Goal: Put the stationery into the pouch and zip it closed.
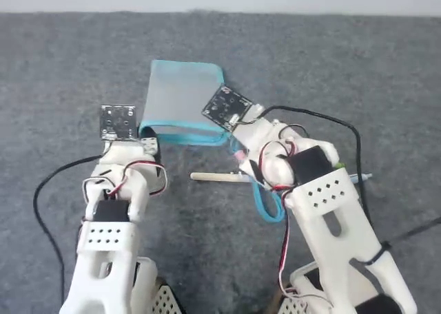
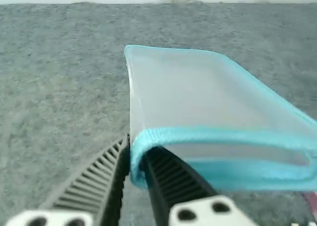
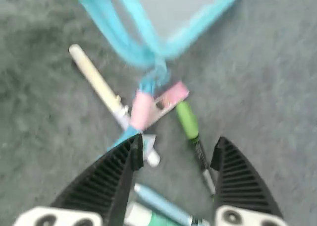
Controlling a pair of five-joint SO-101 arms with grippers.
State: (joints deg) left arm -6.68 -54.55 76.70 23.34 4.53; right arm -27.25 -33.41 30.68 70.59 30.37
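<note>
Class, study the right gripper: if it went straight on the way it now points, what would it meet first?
Most likely the green pen, lying just ahead between the open fingers of the right gripper, though depth is hard to judge.

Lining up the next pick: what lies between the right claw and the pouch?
Right wrist view: a cream pen, a pink piece and a green pen lie between the right claw and the pouch.

**Both arms forward: one clamped, one spread wide**

The left arm (image 1: 110,217) stretches straight ahead, and the left pincer (image 2: 134,156) is closed tight on the blue rim of the pouch (image 2: 198,102). The right arm (image 1: 331,204) angles inward toward its neighbour with its wrist tipped downward. The right pincer (image 3: 181,144) is spread wide apart, gripping nothing.
</note>
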